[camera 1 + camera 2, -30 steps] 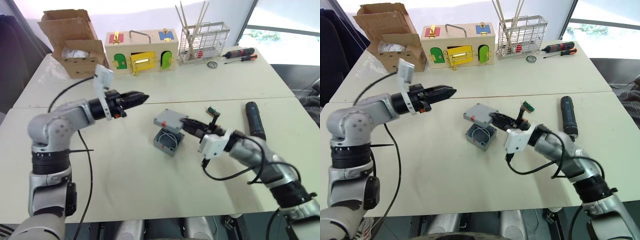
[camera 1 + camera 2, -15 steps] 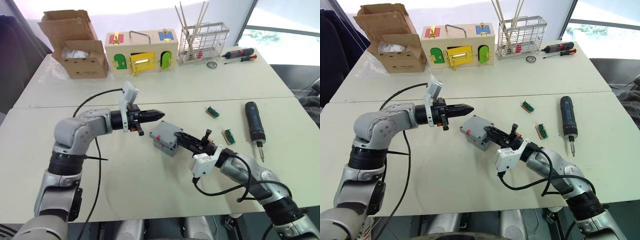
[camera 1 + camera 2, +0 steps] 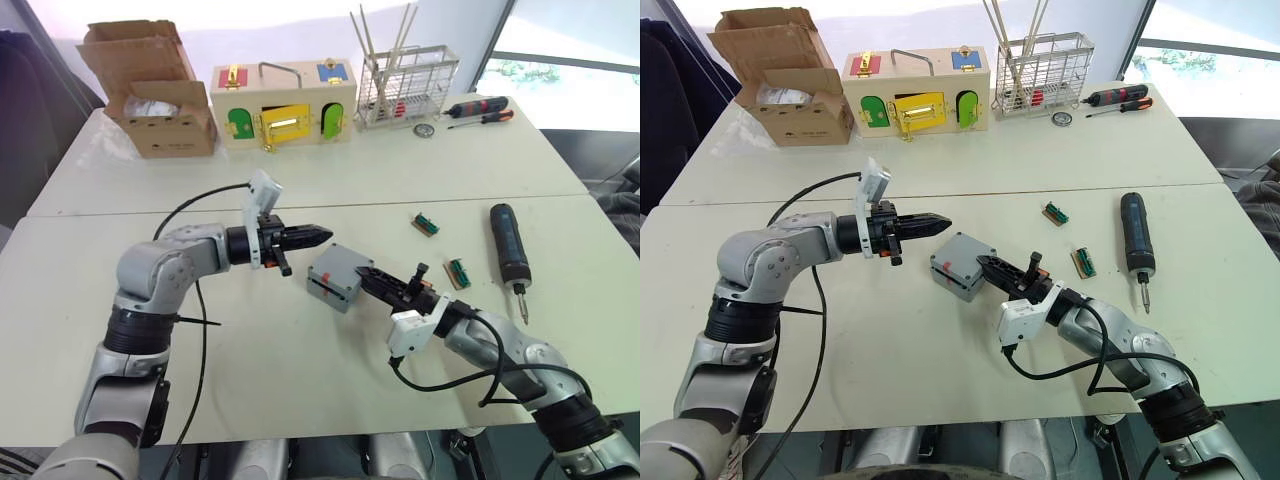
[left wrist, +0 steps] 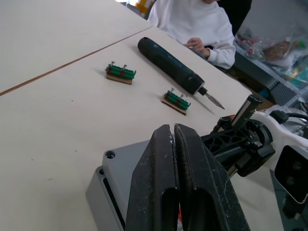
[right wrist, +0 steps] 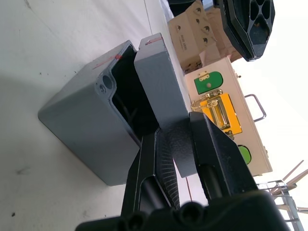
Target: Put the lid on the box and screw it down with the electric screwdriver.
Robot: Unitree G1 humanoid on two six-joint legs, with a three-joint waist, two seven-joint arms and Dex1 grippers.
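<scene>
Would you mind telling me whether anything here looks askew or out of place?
Yes. The lid is not seated: it sits tilted over the box, leaving a gap on one side, with the right claw shut on its edge. The electric screwdriver lies unused on the table.

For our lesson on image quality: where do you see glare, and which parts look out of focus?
Left eye view: window light washes out the table's far edge. Left wrist view: the left hand is sharp up close, and the shelves behind the person are soft.
</scene>
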